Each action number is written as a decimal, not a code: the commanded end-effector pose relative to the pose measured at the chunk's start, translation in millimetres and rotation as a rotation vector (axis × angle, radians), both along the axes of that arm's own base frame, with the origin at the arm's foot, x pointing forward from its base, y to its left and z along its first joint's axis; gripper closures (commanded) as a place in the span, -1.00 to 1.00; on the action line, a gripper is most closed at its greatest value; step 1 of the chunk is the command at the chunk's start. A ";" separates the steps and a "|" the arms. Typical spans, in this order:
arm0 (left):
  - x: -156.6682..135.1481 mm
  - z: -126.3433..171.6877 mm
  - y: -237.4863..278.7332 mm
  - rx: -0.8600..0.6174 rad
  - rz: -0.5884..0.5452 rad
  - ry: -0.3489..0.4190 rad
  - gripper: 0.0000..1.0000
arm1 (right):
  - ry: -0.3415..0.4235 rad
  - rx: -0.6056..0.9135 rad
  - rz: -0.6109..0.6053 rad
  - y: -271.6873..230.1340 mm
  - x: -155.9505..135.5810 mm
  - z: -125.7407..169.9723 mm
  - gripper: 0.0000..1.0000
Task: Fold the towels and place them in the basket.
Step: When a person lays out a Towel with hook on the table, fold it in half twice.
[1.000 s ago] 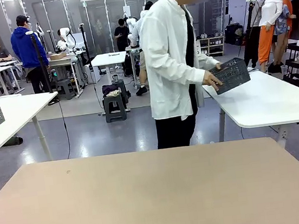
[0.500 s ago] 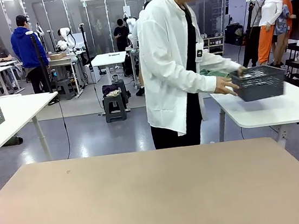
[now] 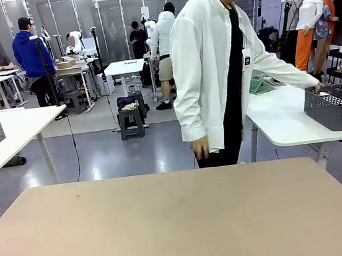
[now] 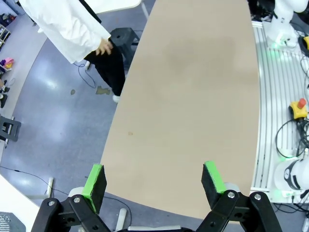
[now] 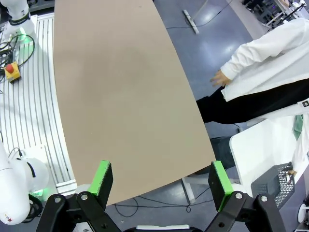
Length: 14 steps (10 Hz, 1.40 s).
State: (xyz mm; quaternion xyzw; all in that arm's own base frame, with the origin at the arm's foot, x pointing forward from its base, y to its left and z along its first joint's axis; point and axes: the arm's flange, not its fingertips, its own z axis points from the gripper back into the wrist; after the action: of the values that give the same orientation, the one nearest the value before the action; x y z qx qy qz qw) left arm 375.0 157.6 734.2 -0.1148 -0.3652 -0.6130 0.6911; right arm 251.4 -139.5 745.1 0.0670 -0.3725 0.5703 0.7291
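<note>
Currently the basket (image 3: 337, 107) sits on the white side table (image 3: 283, 123), beyond the desk's (image 3: 183, 226) far right corner, with the towels (image 3: 258, 84) farther along that table. The right gripper (image 5: 160, 178) is judged nearer. It and the left gripper (image 4: 153, 176) hang spread and empty above the desk.

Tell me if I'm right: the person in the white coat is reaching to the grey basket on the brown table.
Not quite. The grey basket sits on the white side table, not the brown table, as the front view shows. The person in the white coat is indeed reaching to it.
</note>
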 end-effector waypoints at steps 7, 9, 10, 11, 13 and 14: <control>0.0 11.8 -1.3 0.011 -0.036 0.016 -1.00 | -0.020 0.027 0.032 -6.0 -0.9 10.3 -1.00; -0.2 14.6 0.8 -0.024 -0.057 0.014 -1.00 | -0.029 0.049 0.040 -8.1 -1.9 12.0 -1.00; -1.1 16.3 2.3 -0.039 -0.066 0.014 -1.00 | -0.033 0.056 0.047 -8.4 -2.6 12.5 -1.00; -1.1 17.1 3.2 -0.044 -0.062 0.011 -1.00 | -0.038 0.061 0.050 -9.0 -2.9 13.2 -1.00; -1.0 18.2 2.7 -0.059 -0.071 0.013 -1.00 | -0.046 0.074 0.063 -9.6 -3.7 14.2 -1.00; -0.7 18.3 2.8 -0.066 -0.073 0.014 -1.00 | -0.047 0.075 0.065 -9.4 -3.9 14.2 -1.00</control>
State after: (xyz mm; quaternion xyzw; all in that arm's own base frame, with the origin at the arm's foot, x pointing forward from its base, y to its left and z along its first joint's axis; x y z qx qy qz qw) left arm 373.5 156.1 747.0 -0.1455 -0.3751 -0.6191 0.6744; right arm 248.2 -144.8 758.5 0.0892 -0.4061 0.5723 0.7068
